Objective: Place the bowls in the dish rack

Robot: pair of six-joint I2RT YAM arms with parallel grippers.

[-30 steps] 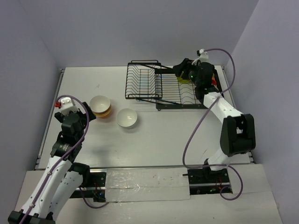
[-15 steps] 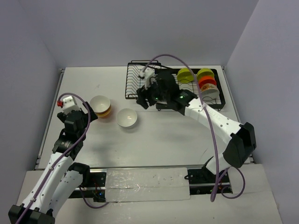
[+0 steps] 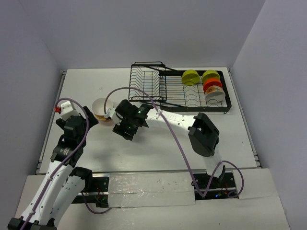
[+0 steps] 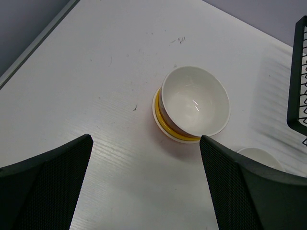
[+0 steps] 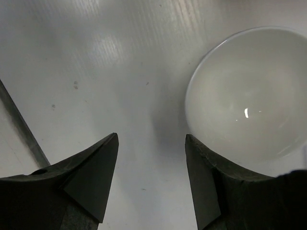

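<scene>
Near left on the worktop [image 3: 158, 153], the left fingers [image 4: 43, 187] stand wide apart, short of a white bowl [image 4: 194, 103] stacked in a yellow one [image 4: 165, 128]. The right fingers [image 5: 86, 182] are spread, one over the edge of a lone bowl [image 5: 249, 96]. Farthest back, the dish rack [image 3: 148, 86] holds several bowls [image 3: 190, 77].

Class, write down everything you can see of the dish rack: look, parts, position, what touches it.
The dish rack is black wire, standing at the far side of the white table, right of centre. Its left part is a taller section of curved ribs; its right part is a lower rectangular tray with rows of prongs. Propped in the tray's right half are a lime-green bowl, a yellow-green bowl, an orange-red bowl and a white bowl.
</scene>
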